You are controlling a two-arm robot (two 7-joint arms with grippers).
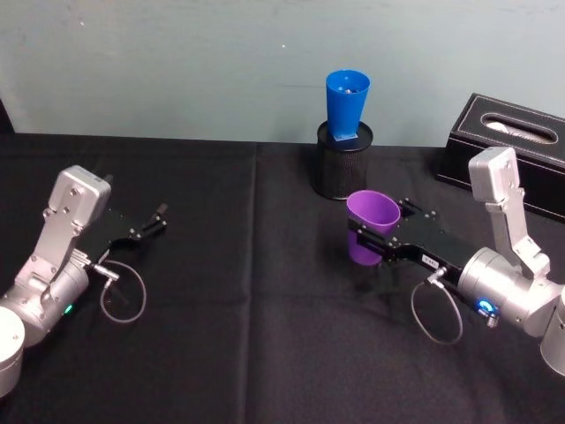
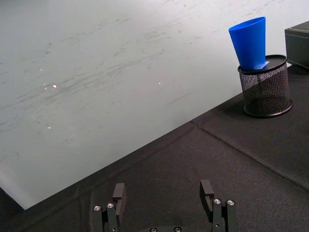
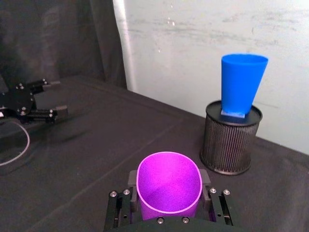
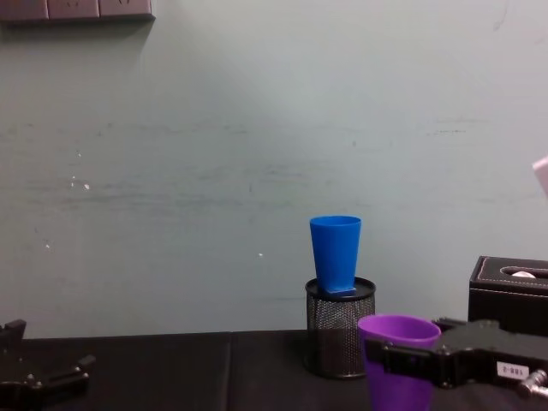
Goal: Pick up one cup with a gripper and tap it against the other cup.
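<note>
**Q:** Which tool is at work, and in what state?

**A:** The right gripper [image 1: 378, 231]. Its black fingers [image 3: 132, 180] are pinched on either side of the purple cup [image 1: 371, 225], gripping the wall below the rim. The cup is mouth-up, and its opening faces the right wrist camera.

**Q:** Where is the purple cup on the table?

**A:** In the head view it is at about 3 o'clock from the centre of the black tablecloth [image 1: 247, 336]. It lies at roughly 5 o'clock from the black mesh pen holder [image 1: 344, 168], near it but apart. Whether its base touches the cloth cannot be told.

**Q:** And the blue cup?

**A:** The blue cup [image 1: 347, 104] is at 12 o'clock, by the pale wall. It stands mouth-up with its narrow base set on the flat top of the upturned pen holder, so it rises well above the purple cup's rim. The two cups are not in contact.

**Q:** What of the other arm?

**A:** The left gripper [image 1: 161, 219] rests low over the cloth at 9 o'clock, well apart from both cups. Its fingers [image 2: 119, 193] are spread and hold nothing.

**Q:** Anything else?

**A:** A black tissue box [image 1: 512, 146] at 2 o'clock, behind the right arm.
</note>
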